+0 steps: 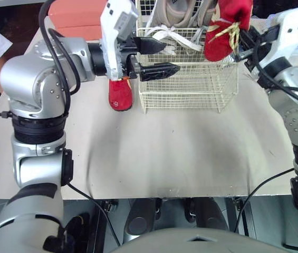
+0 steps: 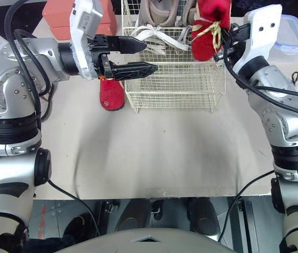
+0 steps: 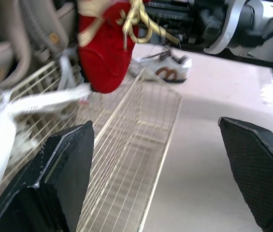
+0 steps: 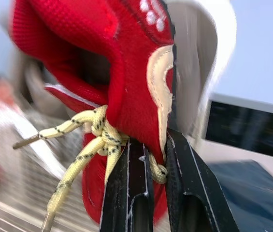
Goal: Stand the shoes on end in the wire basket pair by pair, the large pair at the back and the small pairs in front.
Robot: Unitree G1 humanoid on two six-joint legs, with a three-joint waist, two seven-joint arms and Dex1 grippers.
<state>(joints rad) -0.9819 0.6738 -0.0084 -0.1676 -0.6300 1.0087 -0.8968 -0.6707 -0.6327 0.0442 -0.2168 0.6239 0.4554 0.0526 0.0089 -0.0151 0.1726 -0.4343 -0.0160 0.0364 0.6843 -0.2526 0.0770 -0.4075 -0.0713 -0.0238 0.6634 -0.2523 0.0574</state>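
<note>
We are finding the right gripper (image 4: 154,147) closed tight on the red shoe (image 1: 223,29), pinching the fabric edge by the yellow lace knot. The shoe is hanging ahead of and below the fingers, its long axis near upright. Its rounded lower end is dipping just over the front right of the wire basket (image 1: 191,87). The open front space is lying directly beneath it, forward of the large pair (image 1: 183,13) at the back. The right arm has its elbow bent and forearm raised, with the wrist turned inward. The left gripper (image 1: 170,57) is standing wide open and empty over the basket's left front corner. A second red shoe (image 1: 120,94) is standing below it, outside and just beside the basket.
</note>
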